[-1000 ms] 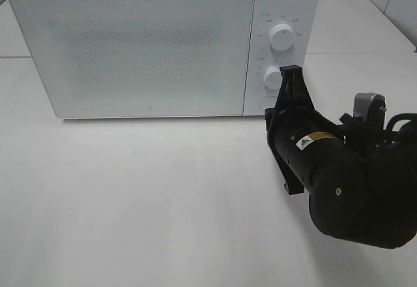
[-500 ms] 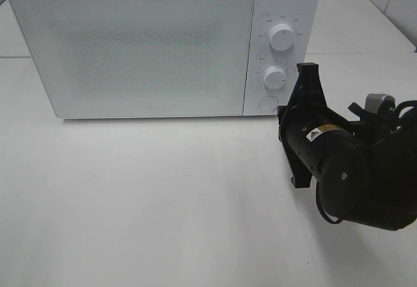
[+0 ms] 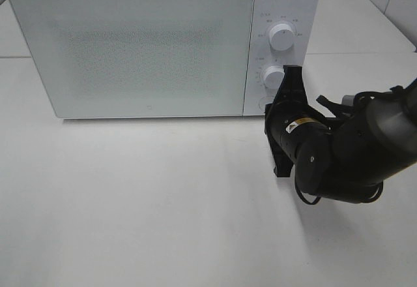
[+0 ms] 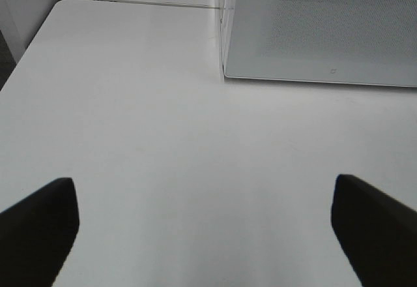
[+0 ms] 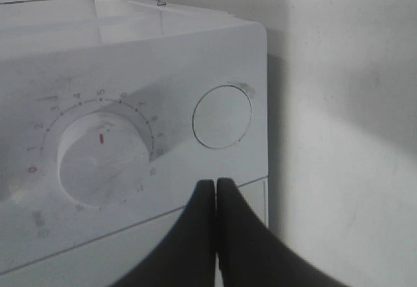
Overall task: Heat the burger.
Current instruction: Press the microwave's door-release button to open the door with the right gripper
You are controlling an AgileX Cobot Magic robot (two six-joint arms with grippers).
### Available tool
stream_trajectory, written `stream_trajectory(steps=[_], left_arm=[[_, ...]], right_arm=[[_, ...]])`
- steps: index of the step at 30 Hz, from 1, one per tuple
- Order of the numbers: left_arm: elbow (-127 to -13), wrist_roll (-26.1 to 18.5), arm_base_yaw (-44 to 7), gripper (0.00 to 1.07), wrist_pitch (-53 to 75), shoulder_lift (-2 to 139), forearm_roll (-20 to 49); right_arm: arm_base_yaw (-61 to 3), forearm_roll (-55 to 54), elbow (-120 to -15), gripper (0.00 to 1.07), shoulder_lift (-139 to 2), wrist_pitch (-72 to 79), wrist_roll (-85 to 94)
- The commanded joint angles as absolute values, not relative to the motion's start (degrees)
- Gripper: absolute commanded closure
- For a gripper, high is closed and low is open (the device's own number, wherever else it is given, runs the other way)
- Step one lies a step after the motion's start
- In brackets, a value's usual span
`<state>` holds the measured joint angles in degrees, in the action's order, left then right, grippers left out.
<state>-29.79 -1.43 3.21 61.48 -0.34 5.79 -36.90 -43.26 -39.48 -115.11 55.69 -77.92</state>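
Observation:
The burger is out of view. The white microwave stands at the back with its frosted door shut. My right gripper is shut and empty, with its tips right in front of the control panel, beside the lower knob. In the right wrist view the shut gripper points between the timer knob and the round door button. My left gripper is open and empty above the bare table, in front of the microwave's left corner.
The upper knob sits above the right gripper. The white table stretches in front of the microwave. A table seam runs behind the left side. The right arm's black body fills the right middle.
The right gripper swung right, away from the panel, then came back left to the lower knob. The arm now sits further back and more turned. The microwave door stays shut.

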Motion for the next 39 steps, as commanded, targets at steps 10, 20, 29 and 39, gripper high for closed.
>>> stream_trajectory(steps=[10,20,29,39], left_arm=[[-29.74,-1.38,3.38,0.09,61.48,-1.32,5.79],[-29.74,-1.38,3.38,0.09,61.48,-1.32,5.79],[-29.74,-1.38,3.38,0.09,61.48,-1.32,5.79],[-29.74,-1.38,3.38,0.09,61.48,-1.32,5.79]], right_arm=[[-32.2,-41.14,-46.98,1.07,-120.38,52.25,-77.23],[-32.14,-42.34,-50.31,1.07,-123.53,51.22,-77.18],[-31.34,-43.49,-52.25,1.07,-123.59,52.94,-75.06],[-30.77,-44.46,-53.97,1.07,-123.59,56.21,-73.45]])
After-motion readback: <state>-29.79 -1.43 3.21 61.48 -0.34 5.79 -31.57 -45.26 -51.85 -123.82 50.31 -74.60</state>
